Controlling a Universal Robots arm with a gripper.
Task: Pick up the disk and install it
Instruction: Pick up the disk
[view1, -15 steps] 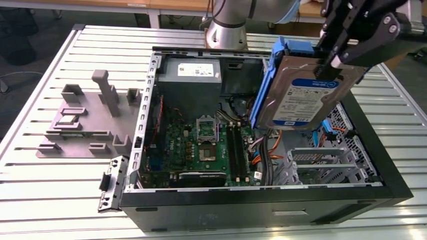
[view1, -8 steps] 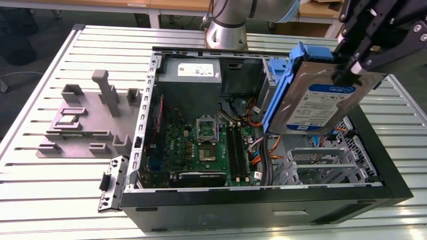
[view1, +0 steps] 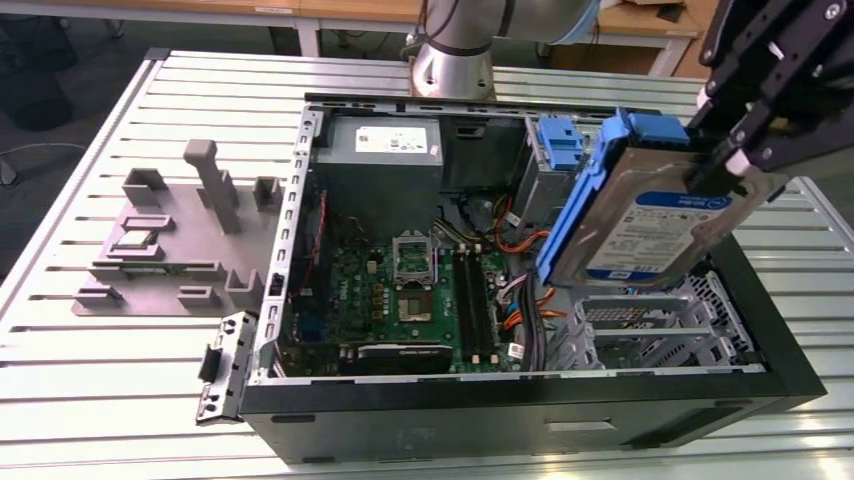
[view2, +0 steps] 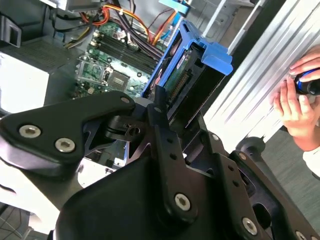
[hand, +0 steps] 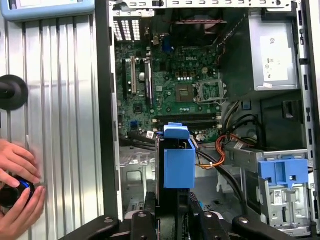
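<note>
My gripper (view1: 721, 172) is shut on the disk (view1: 650, 222), a silver hard drive with a white-and-blue label in a blue plastic carrier frame. It holds the disk by its upper edge, tilted steeply, in the air above the right side of the open computer case (view1: 534, 395). In the second wrist view the disk (view2: 186, 75) juts out past the black fingers (view2: 159, 107) towards the motherboard. In the first wrist view the disk's blue end (hand: 178, 161) stands edge-on above the case floor, with the gripper (hand: 172, 214) beneath it.
Inside the case lie the green motherboard (view1: 407, 290), a power supply (view1: 387, 145), orange cables and a grey drive cage (view1: 654, 322). A tall blue bracket (view1: 558, 148) stands at the back. A grey fixture (view1: 174, 240) sits at the exterior view's left. A person's hands (hand: 17, 175) rest beside the case.
</note>
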